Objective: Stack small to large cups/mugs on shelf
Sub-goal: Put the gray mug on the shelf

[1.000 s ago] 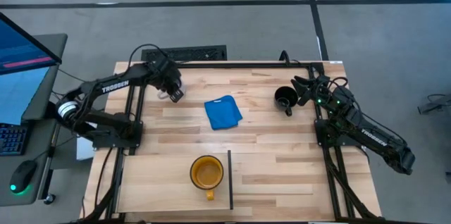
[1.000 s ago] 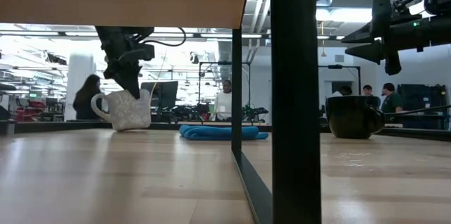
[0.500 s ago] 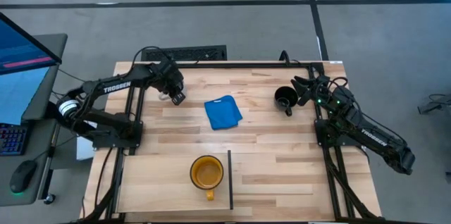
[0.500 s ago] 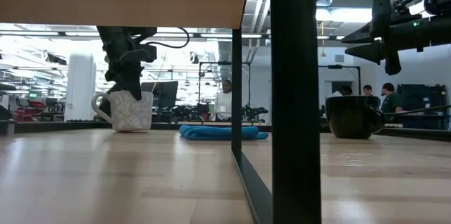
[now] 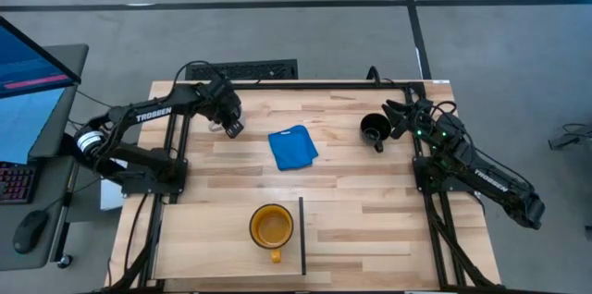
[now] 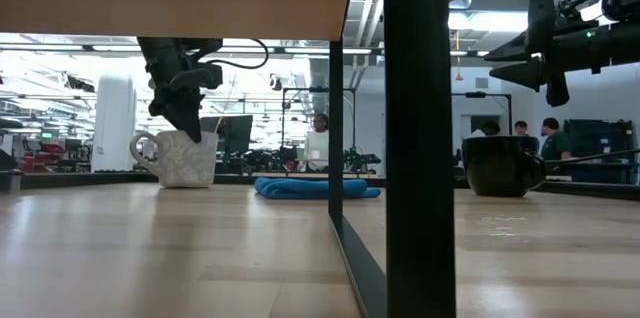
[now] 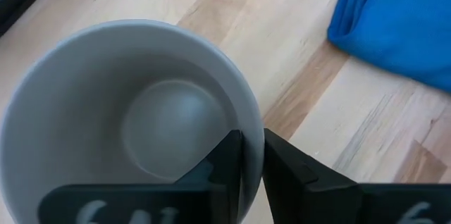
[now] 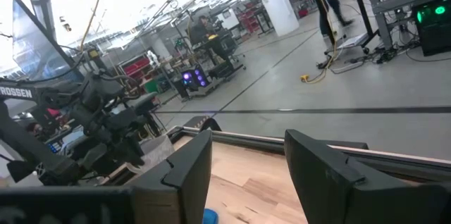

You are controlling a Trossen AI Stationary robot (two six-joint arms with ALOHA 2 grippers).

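A: What's on the planked table [image 5: 370, 202]?
B: A blue cloth [image 5: 292, 147] mid-table, the yellow mug [image 5: 271, 227] on the pale shelf [image 5: 203, 234] near the front, and people in the room beyond.

A: Anything hidden?
B: The grey-white mug [image 6: 185, 157], far left, is mostly covered from above.

A: The arms?
B: The left gripper [image 7: 251, 155] reaches down, its 2 fingers clamped on that mug's rim. The right gripper [image 8: 246, 160] hovers, fingers apart, beside the black mug [image 5: 374, 129], far right.

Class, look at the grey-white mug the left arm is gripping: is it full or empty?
Empty. The left wrist view looks straight into the mug and shows its bare bottom, while the left gripper pinches its rim.
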